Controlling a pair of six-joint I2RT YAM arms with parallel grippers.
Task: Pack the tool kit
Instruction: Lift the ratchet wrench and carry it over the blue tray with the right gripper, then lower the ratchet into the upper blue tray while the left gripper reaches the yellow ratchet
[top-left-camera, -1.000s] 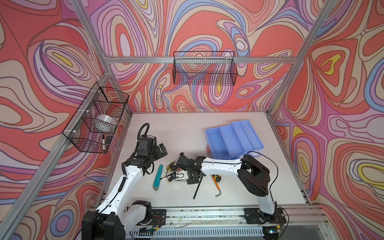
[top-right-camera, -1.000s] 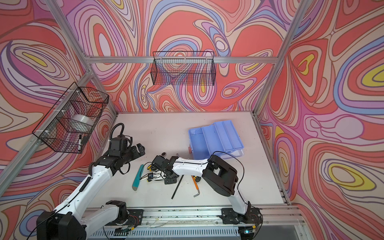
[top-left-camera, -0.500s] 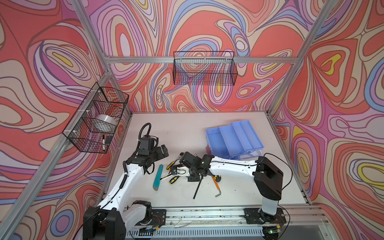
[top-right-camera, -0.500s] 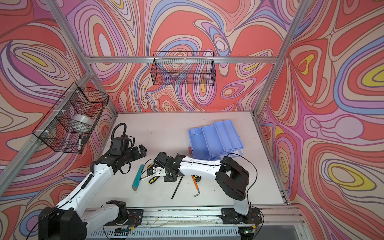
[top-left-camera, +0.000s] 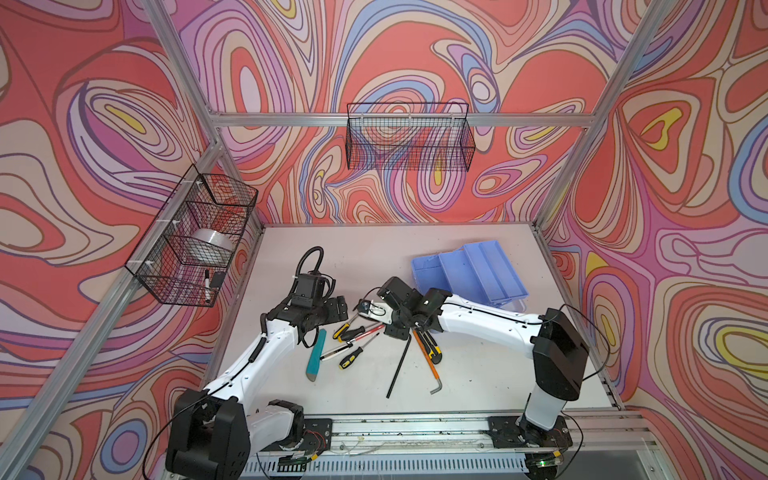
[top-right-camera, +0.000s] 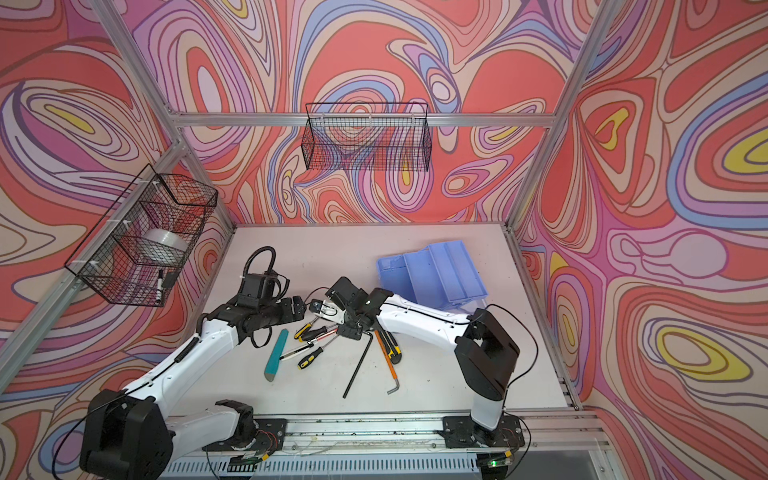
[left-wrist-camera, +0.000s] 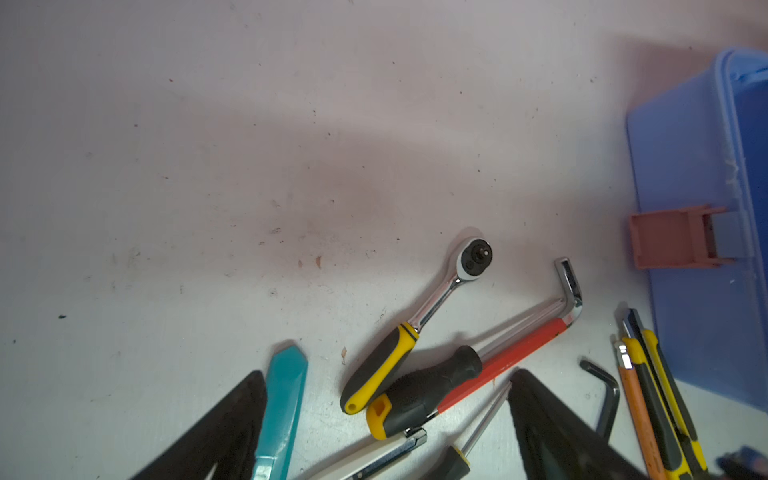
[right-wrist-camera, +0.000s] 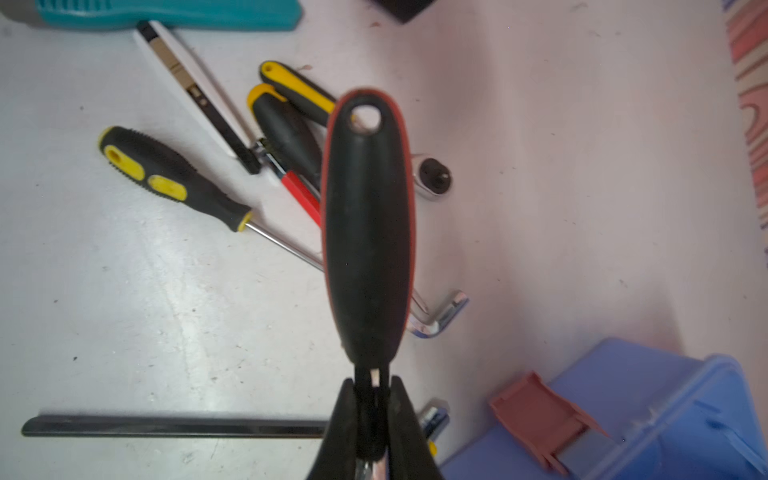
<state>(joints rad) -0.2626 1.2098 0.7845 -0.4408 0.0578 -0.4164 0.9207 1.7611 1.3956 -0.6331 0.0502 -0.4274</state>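
Back wire basket (top-left-camera: 409, 139) on rear wall (top-left-camera: 291, 178); side wire basket (top-left-camera: 174, 289) — tape roll (top-left-camera: 212, 246), marker (top-left-camera: 206, 286) inside.

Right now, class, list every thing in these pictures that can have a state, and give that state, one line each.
toolbox, open, trays spread
latch, undone
left gripper, open, empty
right gripper, shut on the black-and-red handle
black-and-red handle, gripped at one end
ratchet, lying loose on the table
teal tool, lying flat on the table
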